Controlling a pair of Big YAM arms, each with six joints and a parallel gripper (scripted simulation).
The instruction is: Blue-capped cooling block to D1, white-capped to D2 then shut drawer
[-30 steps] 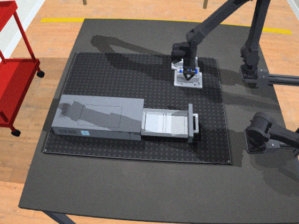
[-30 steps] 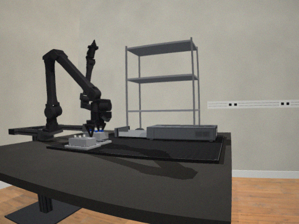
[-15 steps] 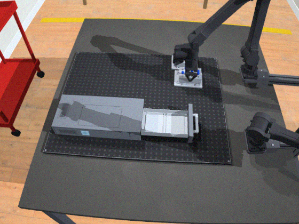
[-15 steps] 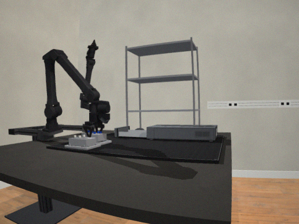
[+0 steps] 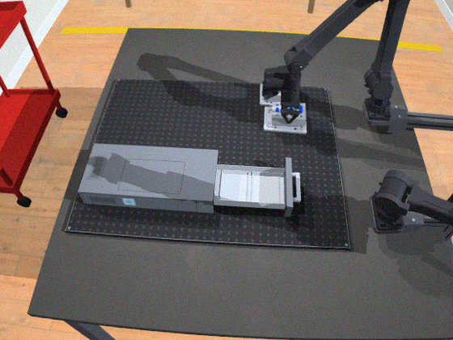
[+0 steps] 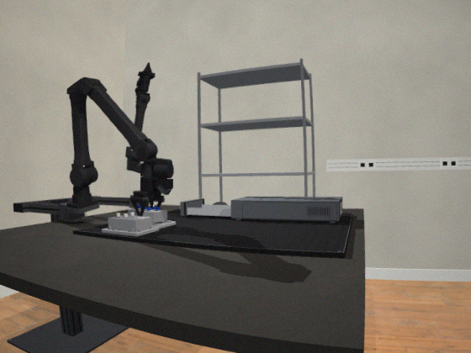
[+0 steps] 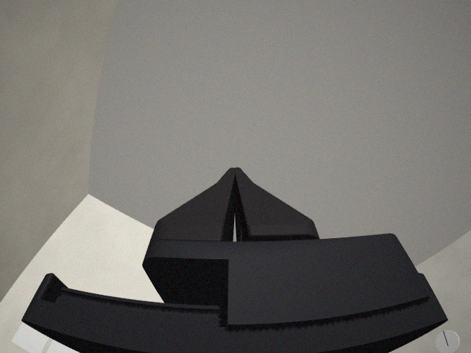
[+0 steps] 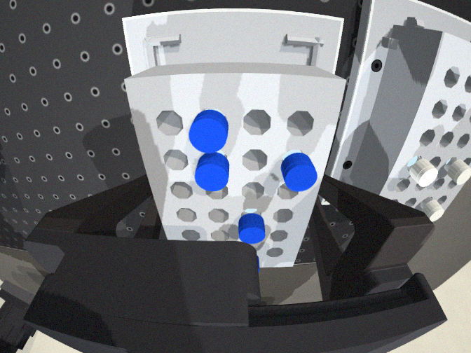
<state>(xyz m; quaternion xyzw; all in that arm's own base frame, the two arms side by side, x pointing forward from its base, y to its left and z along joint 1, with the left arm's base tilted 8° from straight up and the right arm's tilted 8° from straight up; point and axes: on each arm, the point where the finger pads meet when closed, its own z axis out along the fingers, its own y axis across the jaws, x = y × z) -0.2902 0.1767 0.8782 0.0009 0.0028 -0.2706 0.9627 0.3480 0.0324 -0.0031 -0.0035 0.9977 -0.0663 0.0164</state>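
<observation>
1. The cooling block with blue-capped tubes [image 5: 288,120] [image 6: 159,215] [image 8: 224,92], a pale grey, drilled box, is at the white D1 plate [image 5: 285,129] [image 6: 170,223] [image 8: 235,33], right of centre in the upper half of the top view. I can't tell whether it sits fully flat within the locators.
2. The black right gripper [image 5: 290,116] [image 6: 148,209] [image 8: 235,176] has its fingers spread wide and clamped on that block, one against each side.
3. Its wrist view shows five blue caps [image 8: 208,132], the lowest mostly hidden by the gripper body; the tubes stand in bores.
4. Just beside it, the pale grey block with white-capped tubes [image 6: 129,223] [image 8: 452,57] rests on the second white plate, D2 [image 5: 264,101] [image 6: 143,232] [image 8: 364,30]. Three white caps [image 8: 423,172] show at the right of the right wrist view.
5. Across the lower middle of the top view, the long grey metal cooler COLD [image 5: 154,170] [image 6: 286,210] has its white-lined drawer [image 5: 251,206] [image 6: 210,210] pulled out, with no block inside.
6. The black left gripper [image 6: 147,67] [image 7: 234,176] is raised well above the table, pointing up, its tips together on nothing.
7. A red metal cart [image 5: 38,44] stands at the top view's left edge.

Right gripper [image 5: 290,115] [image 6: 149,209] [image 8: 236,180] — shifted slightly
</observation>
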